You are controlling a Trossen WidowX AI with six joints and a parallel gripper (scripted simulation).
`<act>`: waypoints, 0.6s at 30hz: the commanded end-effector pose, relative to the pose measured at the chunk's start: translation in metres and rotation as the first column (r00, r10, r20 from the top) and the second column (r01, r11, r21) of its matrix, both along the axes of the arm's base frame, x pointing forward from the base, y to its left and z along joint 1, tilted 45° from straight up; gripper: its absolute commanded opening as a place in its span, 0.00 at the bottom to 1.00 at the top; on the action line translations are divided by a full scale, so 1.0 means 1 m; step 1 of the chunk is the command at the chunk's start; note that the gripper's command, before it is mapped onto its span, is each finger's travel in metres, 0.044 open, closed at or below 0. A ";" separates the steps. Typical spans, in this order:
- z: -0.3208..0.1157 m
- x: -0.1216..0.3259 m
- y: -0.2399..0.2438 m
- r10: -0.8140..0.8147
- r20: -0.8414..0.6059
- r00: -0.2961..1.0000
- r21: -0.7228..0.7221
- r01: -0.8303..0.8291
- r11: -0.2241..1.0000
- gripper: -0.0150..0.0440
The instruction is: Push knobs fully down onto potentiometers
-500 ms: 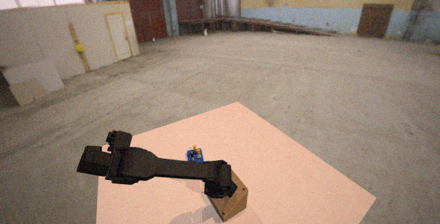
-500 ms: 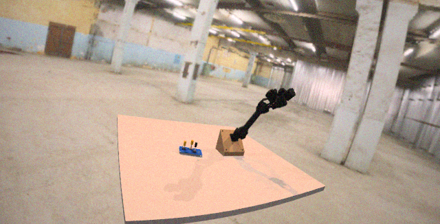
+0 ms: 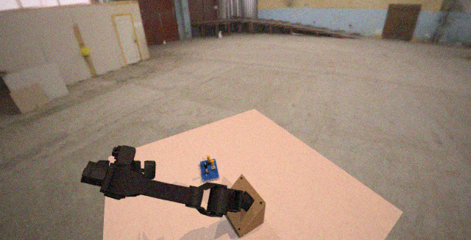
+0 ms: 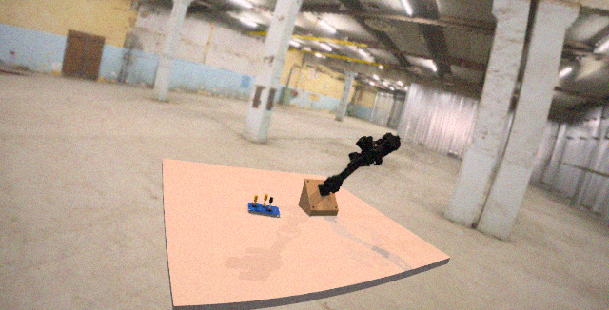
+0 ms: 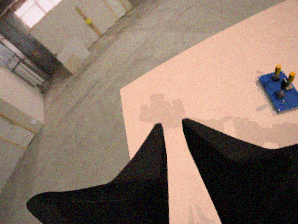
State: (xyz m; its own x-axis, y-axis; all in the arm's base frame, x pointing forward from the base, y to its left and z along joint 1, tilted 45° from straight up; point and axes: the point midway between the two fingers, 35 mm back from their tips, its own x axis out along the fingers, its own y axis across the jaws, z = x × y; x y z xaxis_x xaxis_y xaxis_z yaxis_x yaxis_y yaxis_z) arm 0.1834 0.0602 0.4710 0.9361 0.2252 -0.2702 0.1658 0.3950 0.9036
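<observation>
A blue circuit board stands on the table with three knobs raised above it. Two are yellow: in the top view, one yellow knob is at the back and another yellow knob is to its right. A black knob is beside them. Thin stems show below the knobs, but their exact depth is too small to judge. My gripper is nearly closed, with a narrow empty gap between its fingertips. It is high above the table, well away from the board, touching nothing.
The arm rises from a brown wedge-shaped base, near the board. The pink table has its corner above and left of the fingertips in the wrist view. The arm's shadow falls on the tabletop. A concrete floor surrounds the table.
</observation>
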 end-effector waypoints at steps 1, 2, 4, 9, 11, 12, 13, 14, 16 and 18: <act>-0.018 0.024 0.010 0.003 -0.074 0.997 -0.045 -0.006 0.999 0.25; -0.024 0.031 0.012 0.000 -0.098 0.995 -0.052 -0.005 0.999 0.25; -0.037 0.045 0.014 -0.008 -0.147 0.989 -0.063 -0.001 0.998 0.25; -0.071 0.080 0.015 -0.029 -0.273 0.962 -0.077 0.009 0.997 0.25; -0.087 0.092 0.015 -0.026 -0.327 0.944 -0.086 -0.002 0.996 0.25; -0.094 0.097 0.015 -0.025 -0.355 0.935 -0.088 -0.007 0.996 0.25; -0.102 0.102 0.014 -0.023 -0.382 0.924 -0.089 -0.012 0.996 0.25; -0.110 0.108 0.014 -0.021 -0.409 0.912 -0.089 -0.017 0.996 0.25; -0.126 0.117 0.012 -0.017 -0.461 0.887 -0.086 -0.026 0.996 0.25; -0.143 0.125 0.009 -0.011 -0.512 0.859 -0.082 -0.036 0.996 0.25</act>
